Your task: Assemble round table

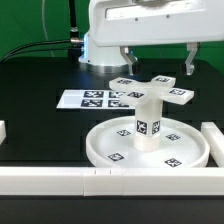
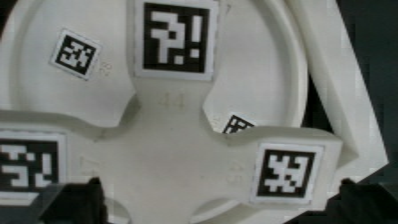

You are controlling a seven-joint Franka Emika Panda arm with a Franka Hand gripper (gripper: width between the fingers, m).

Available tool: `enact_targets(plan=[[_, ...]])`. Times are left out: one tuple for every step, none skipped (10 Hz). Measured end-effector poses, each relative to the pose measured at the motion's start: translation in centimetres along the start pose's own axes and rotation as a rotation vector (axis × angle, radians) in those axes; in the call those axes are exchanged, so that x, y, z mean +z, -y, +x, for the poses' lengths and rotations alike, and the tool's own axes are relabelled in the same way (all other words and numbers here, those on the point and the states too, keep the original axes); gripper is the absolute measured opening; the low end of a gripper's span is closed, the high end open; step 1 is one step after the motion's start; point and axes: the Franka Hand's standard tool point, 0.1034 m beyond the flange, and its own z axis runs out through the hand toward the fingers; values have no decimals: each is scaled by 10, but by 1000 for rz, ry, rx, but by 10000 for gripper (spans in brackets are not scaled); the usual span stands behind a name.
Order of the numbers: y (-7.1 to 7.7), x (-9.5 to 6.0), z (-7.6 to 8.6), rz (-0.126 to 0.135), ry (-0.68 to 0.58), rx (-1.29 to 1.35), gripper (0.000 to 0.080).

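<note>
You see the large rimmed round disc [image 1: 150, 146] lying on the black tabletop [image 1: 40, 125], just behind the long white bars [image 1: 60, 180] at the front edge. The short cylindrical leg [image 1: 148, 122] stands upright in the middle of the disc, and the four-armed cross-shaped foot [image 1: 153, 90] sits on top of the leg. The marker board [image 1: 95, 99] lies flat behind the disc, toward the exterior view's left.

The hand [image 1: 156, 60] hangs directly above the foot. Its fingers [image 1: 189, 61] are apart and they do not touch the foot.

In the wrist view, the foot [image 2: 178, 130] fills about half of the picture, and its arms are cut off at the edges. The disc [image 2: 54, 40] shows only partly behind it. The two dark fingertips [image 2: 80, 200] are blurred at the edge of the picture, and the leg is hidden under the foot.
</note>
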Motion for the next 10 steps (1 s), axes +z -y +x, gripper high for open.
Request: enact_targets(plan=[[0, 0, 0, 0, 0, -80, 648], [0, 0, 0, 0, 0, -162, 648], [-2, 0, 1, -25, -2, -323, 648], [-3, 0, 1, -41, -1, -482, 648], [-2, 0, 2, -47, -1, -600, 648], [-2, -1, 4, -50, 8, -716, 648], [-3, -1, 6, -49, 13, -796, 648], [-4, 0, 5, -50, 15, -843, 648], [-4, 0, 5, -50, 17, -903, 648], [-5, 0, 6, -50, 19, -949, 648]])
